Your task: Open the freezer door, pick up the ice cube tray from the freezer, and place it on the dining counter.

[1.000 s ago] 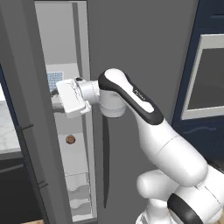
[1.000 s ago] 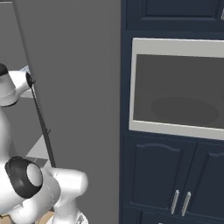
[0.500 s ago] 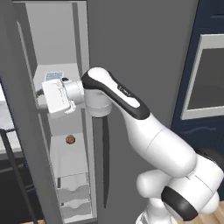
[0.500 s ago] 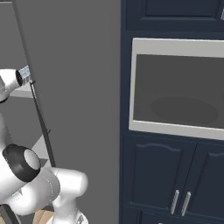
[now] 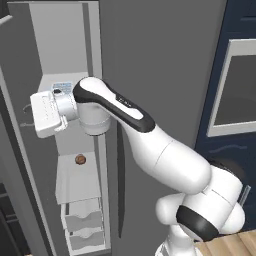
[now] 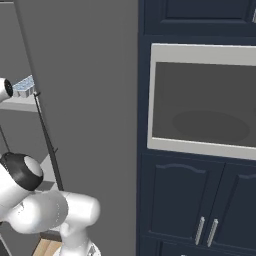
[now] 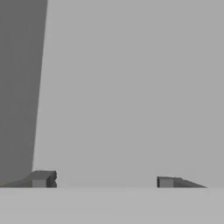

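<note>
- Navy cabinets (image 6: 200,200) fill the wall on the right, with a built-in microwave (image 6: 202,102) set into them, its dark window framed in pale trim.
- Left of those stands the freezer (image 5: 75,60), its pale grey-white interior on show, with flat shelves and clear drawers (image 5: 82,227) at the bottom.
- Its freezer door (image 5: 20,165) is swung open and stands at the left edge of the left base view, dark grey.
- Beside the opening, the wider grey fridge door (image 5: 160,65) is shut; a long thin black bar handle (image 5: 120,200) runs down its left edge.
- From where I stand, the ice cube tray (image 6: 23,86) lies on an upper freezer shelf, white with light-blue cubes. In the left base view just a corner of it peeks above the robot's wrist.
- One shelf lower sits a small round brown item (image 5: 80,159), well apart from the tray.
- Reaching in from the lower right, the white arm bends at its elbow and pushes its hand into the freezer at tray height, close beside the tray.
- Looking along the hand, the fingers (image 7: 43,178) are spread wide, with nothing between them; beyond them is plain grey freezer wall.
- Whether the hand touches the tray I cannot tell, since the wrist hides that spot.
</note>
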